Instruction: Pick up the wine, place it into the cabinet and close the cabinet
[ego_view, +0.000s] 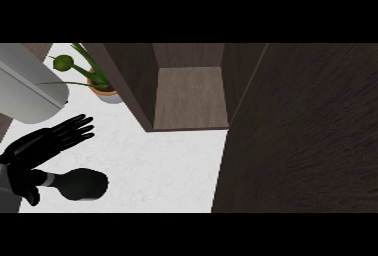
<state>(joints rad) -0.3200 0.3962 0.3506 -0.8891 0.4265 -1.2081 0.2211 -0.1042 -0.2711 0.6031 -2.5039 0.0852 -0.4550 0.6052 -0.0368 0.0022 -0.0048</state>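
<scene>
Locating the wine (83, 184): a dark bottle on the white counter (162, 160), low at the view's 8 o'clock. Whether it stands or lies cannot be told.
Bottle neck: a paler, narrow end pointing to 9 o'clock, reaching the palm side of the left hand (33, 147).
Left hand: at the bottle's 10 o'clock, fingers straight, spread and released, pointing to 2 o'clock. The thumb sits just beside the neck and grasps nothing.
Right hand: outside the view.
Cabinet (188, 95): open at the bottle's 1 o'clock, its wooden floor showing, well apart from the bottle.
Cabinet door (303, 150): a broad dark panel swung out at the bottle's 3 o'clock, filling the view's right side.
Between bottle and opening: white counter.
Potted plant (103, 90): at the bottle's 12 o'clock, just beside the cabinet's left wall.
Grey rounded object (26, 85): at 11 o'clock, left of the plant, beyond the fingertips.
</scene>
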